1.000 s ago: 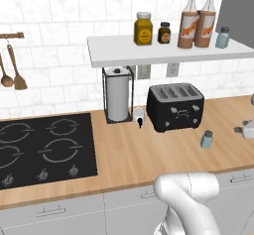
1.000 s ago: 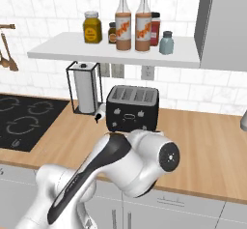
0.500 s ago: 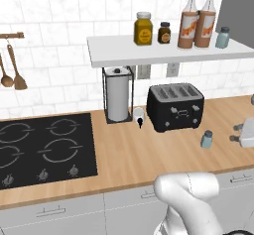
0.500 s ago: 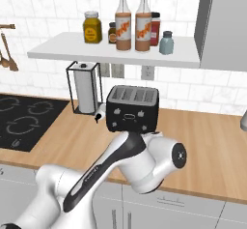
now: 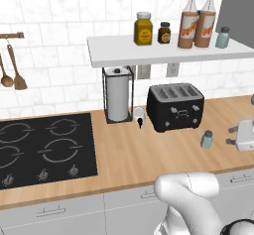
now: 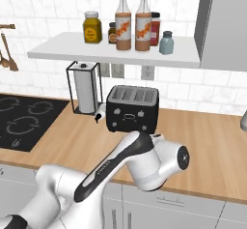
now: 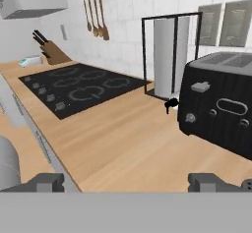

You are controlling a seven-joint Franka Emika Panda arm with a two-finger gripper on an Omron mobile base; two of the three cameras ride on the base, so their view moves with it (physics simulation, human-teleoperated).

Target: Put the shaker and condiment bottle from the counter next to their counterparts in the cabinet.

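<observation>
The small pale blue-grey shaker [image 5: 206, 139] stands on the wooden counter [image 5: 129, 154], in front of the toaster's right corner. Just right of it my gripper [image 5: 229, 135] hovers low, open, fingers pointing left at it with nothing between them. In the hand view the gripper [image 7: 128, 183] looks along the counter [image 7: 123, 148] with its tips wide apart. On the white cabinet shelf [image 5: 149, 53] two alike orange-brown condiment bottles [image 5: 188, 23] [image 5: 205, 23] stand side by side, the twin shaker [image 5: 222, 37] right of them. From the right I see the same bottles [image 6: 123, 22] [image 6: 143, 22] and twin shaker [image 6: 167, 43].
A black toaster [image 5: 175, 106] and a paper towel holder [image 5: 118, 95] stand at the back of the counter, the black hob [image 5: 44, 147] to the left. A yellow jar [image 5: 143, 29] and a small brown jar [image 5: 164, 32] share the shelf. My arm [image 6: 140, 165] blocks the counter's front.
My hand has come further in from the right edge of the left base view, toward the shaker on the counter. The elbow has swung right. The shaker and the shelf items have not moved.
</observation>
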